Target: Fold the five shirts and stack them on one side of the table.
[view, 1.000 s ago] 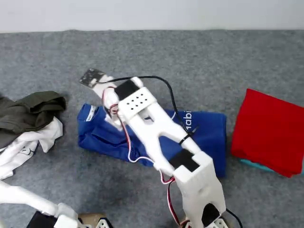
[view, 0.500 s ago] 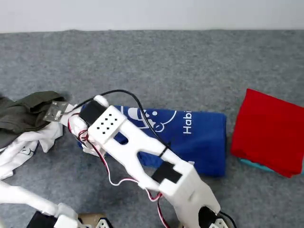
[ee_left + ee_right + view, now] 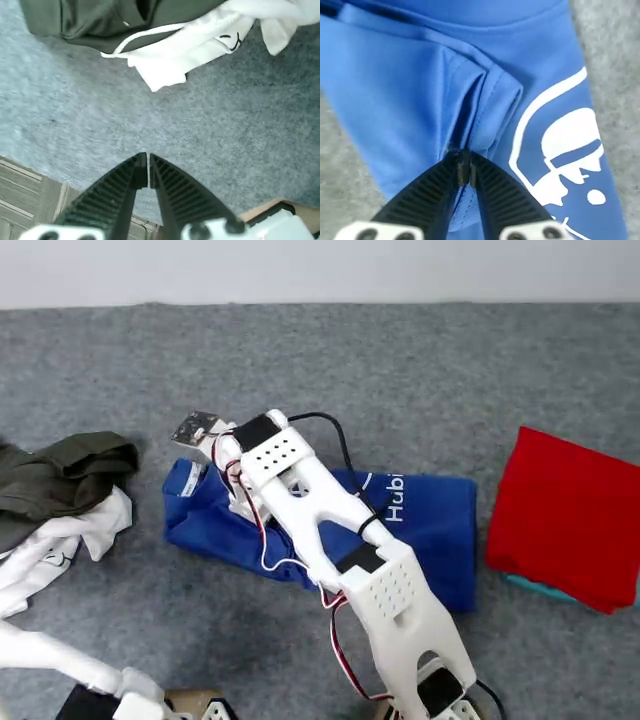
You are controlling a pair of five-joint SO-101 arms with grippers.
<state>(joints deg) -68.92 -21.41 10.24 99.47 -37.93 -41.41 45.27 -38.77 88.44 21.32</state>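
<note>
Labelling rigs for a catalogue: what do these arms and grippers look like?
The left arm shows as a white link. The right arm is white too, with black motor blocks, panels of small holes, thin red and white wires and a black cable. The left gripper and right gripper have black, tapering, ribbed fingers on white bases.

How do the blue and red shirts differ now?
The blue shirt lies mid-table, long and rumpled at one end; the red shirt is a neat folded square off to the side. The right gripper pinches a crease of the blue shirt; no gripper touches the red shirt. The blue shirt shows white print; the red shirt looks plain. Both lie on the grey table.
</note>
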